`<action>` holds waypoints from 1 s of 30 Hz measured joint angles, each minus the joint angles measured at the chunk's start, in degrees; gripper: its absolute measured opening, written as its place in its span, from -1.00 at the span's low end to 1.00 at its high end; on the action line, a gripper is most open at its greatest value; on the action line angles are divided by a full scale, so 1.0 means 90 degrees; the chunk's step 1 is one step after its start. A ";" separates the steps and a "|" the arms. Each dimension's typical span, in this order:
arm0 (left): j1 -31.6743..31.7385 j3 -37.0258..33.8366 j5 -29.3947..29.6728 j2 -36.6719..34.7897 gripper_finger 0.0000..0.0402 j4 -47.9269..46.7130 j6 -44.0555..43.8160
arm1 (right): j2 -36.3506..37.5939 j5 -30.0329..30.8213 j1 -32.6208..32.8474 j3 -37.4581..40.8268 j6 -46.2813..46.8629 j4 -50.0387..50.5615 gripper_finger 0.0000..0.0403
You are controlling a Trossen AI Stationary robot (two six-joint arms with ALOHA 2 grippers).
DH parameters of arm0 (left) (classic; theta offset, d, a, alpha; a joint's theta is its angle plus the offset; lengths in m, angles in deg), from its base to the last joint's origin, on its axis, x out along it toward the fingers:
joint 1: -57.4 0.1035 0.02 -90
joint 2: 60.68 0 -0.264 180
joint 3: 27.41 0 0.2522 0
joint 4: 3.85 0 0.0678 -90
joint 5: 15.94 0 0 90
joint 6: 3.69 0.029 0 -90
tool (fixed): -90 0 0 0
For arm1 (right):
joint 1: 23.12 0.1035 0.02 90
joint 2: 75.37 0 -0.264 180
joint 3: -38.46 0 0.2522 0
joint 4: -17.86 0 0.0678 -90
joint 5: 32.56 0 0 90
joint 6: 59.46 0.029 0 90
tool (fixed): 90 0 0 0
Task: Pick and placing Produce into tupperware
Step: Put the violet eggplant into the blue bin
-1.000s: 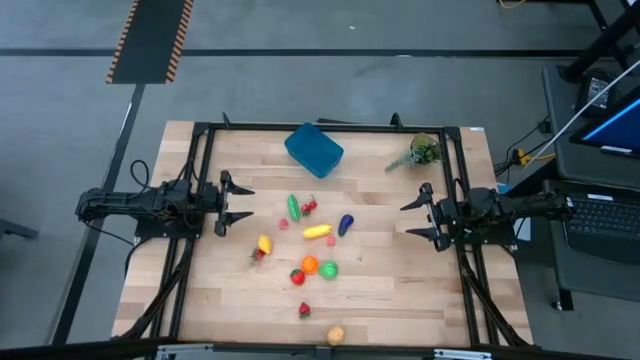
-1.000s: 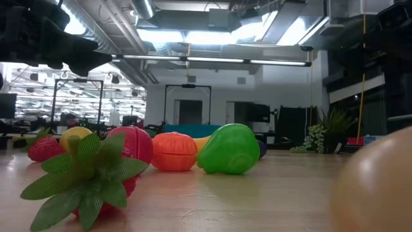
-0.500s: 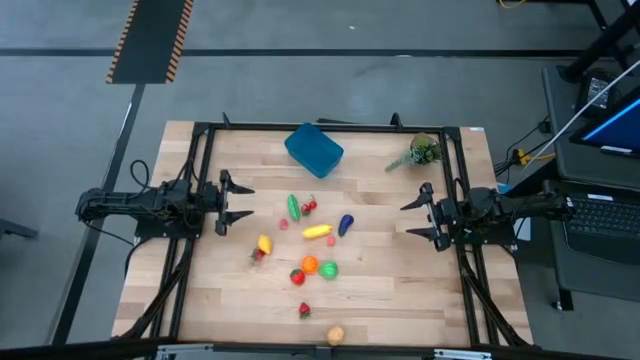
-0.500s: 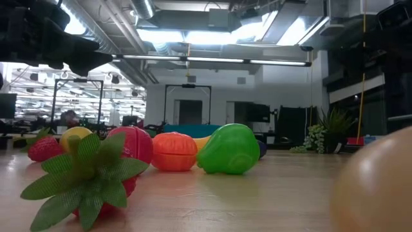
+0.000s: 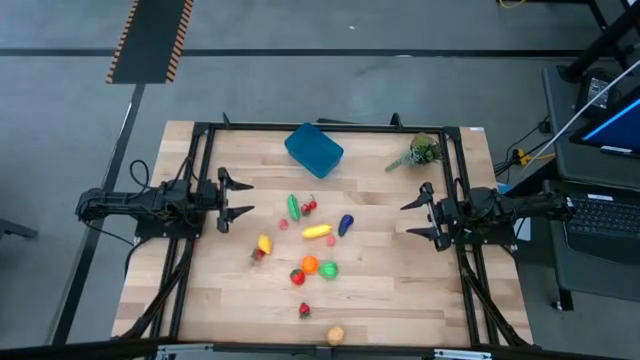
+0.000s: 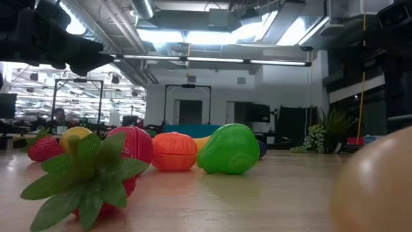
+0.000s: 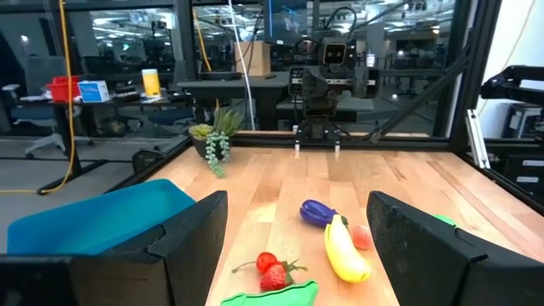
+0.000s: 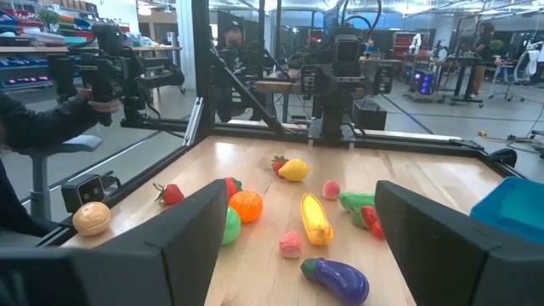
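The blue tupperware (image 5: 313, 149) sits on its base near the table's far edge, left of centre. The produce lies loose mid-table: a green piece (image 5: 293, 207), a yellow one (image 5: 317, 231), a purple eggplant (image 5: 345, 224), an orange (image 5: 310, 265), a green one (image 5: 328, 269), a strawberry (image 5: 304, 311) and a tan piece (image 5: 335, 335) near the front edge. My left gripper (image 5: 246, 200) stands open at the left, level, pointing at the produce. My right gripper (image 5: 407, 220) stands open at the right, facing it. Both are clear of everything.
A grey-green plant sprig (image 5: 423, 152) lies at the far right corner. A black frame (image 5: 330, 127) runs along the table's far edge and both sides. In the right wrist view a person (image 8: 51, 110) stands beyond the table's near edge. Bare wood lies before each gripper.
My left gripper has swung a little toward the table's far edge while staying open. The produce and the tupperware have kept still.
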 joint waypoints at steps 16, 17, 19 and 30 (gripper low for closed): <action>0.0000 -0.0002 0.0030 0.0000 0.37 0.0004 0.0001 | 0.0000 -0.0391 0.0001 -0.0002 0.1722 0.0055 0.48; 0.0000 -0.0001 0.0029 0.0001 0.37 0.0004 0.0001 | 0.0000 -0.0394 0.0001 -0.0002 0.1898 0.0055 0.48; 0.0000 0.0000 0.0029 0.0001 0.37 0.0004 0.0001 | 0.0000 -0.0393 0.0001 0.0000 0.2180 0.0055 0.48; 0.0000 -0.0002 0.0032 0.0001 0.37 0.0006 -0.0033 | 0.0000 -0.0170 0.0001 -0.0001 0.1930 -0.0013 0.48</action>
